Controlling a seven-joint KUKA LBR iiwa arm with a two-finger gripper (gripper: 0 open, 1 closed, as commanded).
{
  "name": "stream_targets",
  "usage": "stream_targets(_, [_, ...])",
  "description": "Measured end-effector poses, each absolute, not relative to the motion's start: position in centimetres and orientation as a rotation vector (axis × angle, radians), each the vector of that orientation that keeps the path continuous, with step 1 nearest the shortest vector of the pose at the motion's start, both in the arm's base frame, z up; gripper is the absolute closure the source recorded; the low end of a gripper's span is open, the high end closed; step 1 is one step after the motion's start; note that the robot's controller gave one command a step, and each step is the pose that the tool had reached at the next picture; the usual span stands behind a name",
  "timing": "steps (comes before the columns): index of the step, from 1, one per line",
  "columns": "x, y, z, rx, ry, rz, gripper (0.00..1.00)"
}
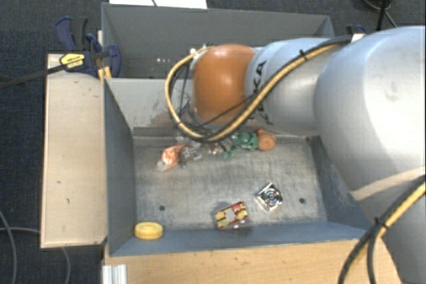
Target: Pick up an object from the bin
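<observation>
Overhead, the orange cover [219, 83] masks back-wall clutter [174, 156] beside a green toy [243, 141]; grip: cannot tell.

Matt, scuffed grey metal bin [120, 163]; glossy smooth orange wrist cover [223, 83]; shiny foil-like packet [269, 197].

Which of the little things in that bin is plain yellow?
The flat round disc, alone in the lower left corner of the bin; the toy to its right is red and yellow, the square piece silvery.

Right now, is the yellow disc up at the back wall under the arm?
No, the yellow disc lies alone in the lower left corner of the bin.
</observation>
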State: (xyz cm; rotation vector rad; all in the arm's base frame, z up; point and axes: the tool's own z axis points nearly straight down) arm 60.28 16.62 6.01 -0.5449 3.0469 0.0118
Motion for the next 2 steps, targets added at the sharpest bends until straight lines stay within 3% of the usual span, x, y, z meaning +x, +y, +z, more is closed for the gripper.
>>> stream_targets(1, [59.65,16.69,6.69,-0.578,3.062,0.006,1.0])
stream_targets(2, [60.48,16.69,7.18,-0.552,3.085,0.004,1.0])
